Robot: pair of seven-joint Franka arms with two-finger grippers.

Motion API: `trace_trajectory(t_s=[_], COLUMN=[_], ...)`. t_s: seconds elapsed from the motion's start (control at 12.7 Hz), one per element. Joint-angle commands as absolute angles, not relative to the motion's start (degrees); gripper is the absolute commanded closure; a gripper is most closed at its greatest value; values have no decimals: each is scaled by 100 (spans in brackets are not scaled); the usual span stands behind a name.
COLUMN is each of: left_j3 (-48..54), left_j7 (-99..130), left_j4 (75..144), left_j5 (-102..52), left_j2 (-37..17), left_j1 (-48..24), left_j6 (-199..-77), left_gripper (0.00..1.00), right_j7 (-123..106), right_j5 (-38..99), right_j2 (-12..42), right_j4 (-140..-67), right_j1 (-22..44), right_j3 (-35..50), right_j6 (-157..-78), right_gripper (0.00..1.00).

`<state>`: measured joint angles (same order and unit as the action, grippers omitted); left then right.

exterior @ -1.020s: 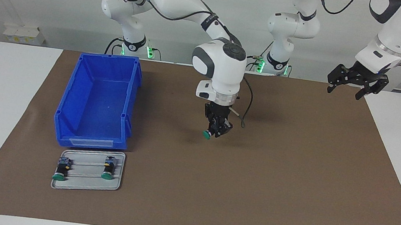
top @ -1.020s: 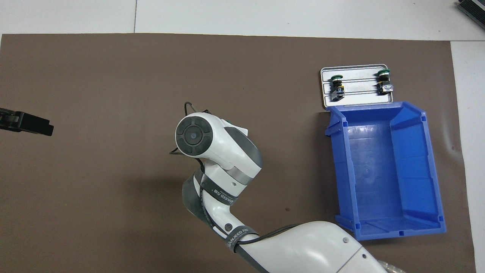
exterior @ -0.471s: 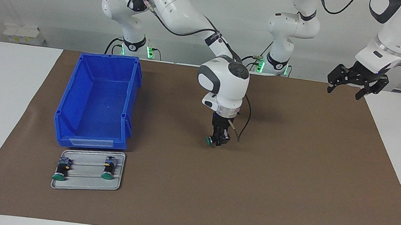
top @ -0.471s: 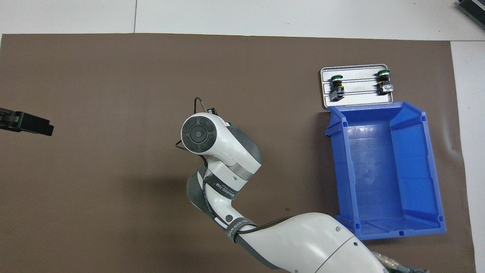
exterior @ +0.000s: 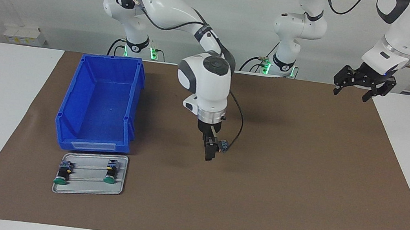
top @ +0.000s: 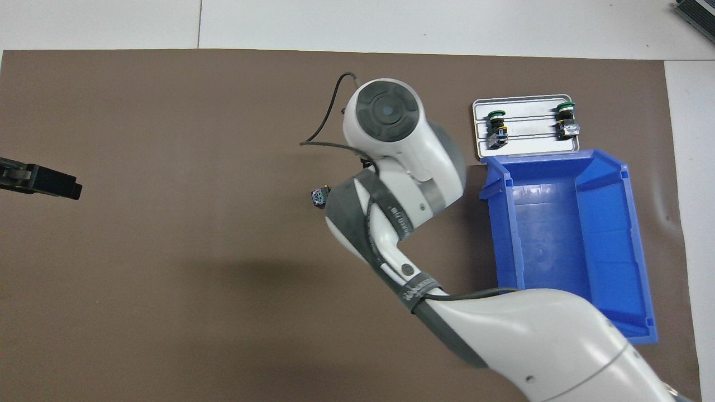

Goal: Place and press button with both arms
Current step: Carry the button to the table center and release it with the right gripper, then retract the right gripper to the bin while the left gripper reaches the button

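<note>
The button (exterior: 224,145) lies on the brown mat near the table's middle. Only its grey-blue terminal block (top: 319,197) shows in the overhead view, beside the right arm's elbow. My right gripper (exterior: 210,152) hangs open well above the mat, close beside the button toward the right arm's end, holding nothing. The wrist hides it from overhead. My left gripper (exterior: 363,83) waits open and empty, raised over the mat's edge at the left arm's end, and its tip (top: 55,186) shows in the overhead view.
An empty blue bin (exterior: 65,114) (top: 492,234) stands toward the right arm's end. Farther from the robots, against the bin, a grey tray (exterior: 87,183) (top: 530,146) holds two more buttons (exterior: 62,172) (exterior: 110,171).
The right gripper lowered the button to the mat, opened and let it go. It then swung toward the right arm's end of the table. The left arm stayed put.
</note>
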<state>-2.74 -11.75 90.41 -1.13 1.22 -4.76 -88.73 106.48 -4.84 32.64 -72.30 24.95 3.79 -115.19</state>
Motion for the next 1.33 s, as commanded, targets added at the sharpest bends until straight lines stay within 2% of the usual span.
trace_trajectory(t_s=[0.0,0.24,0.39,0.55,0.71,0.86,1.1,1.26], left_j3=[-202,-193,-176,-176,-176,-176,-176,-176], left_j7=[-2060,-3422,-4328,-4963,-5438,-5633,-5564,-5555], left_j4=[9343,9386,9605,9799,9896,10272,10424,10546], left_j5=[-35,-70,-114,-430,-474,-519,-536,-632], left_j2=[299,281,290,238,97,-8,-499,-711], left_j1=[-527,-816,-1027,-1256,-1502,-1765,-2161,-2337], left_j6=[-9333,-9421,-9675,-9939,-10176,-10754,-11538,-12065], left_gripper=[0,0,0,0,0,3,4,5], right_j7=[8578,5642,4121,3020,2236,1908,1356,925], right_j5=[-97,-70,-18,26,26,122,202,202], right_j2=[2516,2050,1593,961,223,-367,-1000,-1212], right_j4=[-7356,-7461,-7759,-8390,-9242,-9920,-10738,-11029], right_j1=[1655,803,406,89,-35,-44,-26,-44], right_j3=[607,598,598,598,589,589,589,580], right_j6=[-10524,-9626,-9457,-9448,-9466,-9518,-9755,-9992], right_gripper=[5,5,5,5,5,8,10,10])
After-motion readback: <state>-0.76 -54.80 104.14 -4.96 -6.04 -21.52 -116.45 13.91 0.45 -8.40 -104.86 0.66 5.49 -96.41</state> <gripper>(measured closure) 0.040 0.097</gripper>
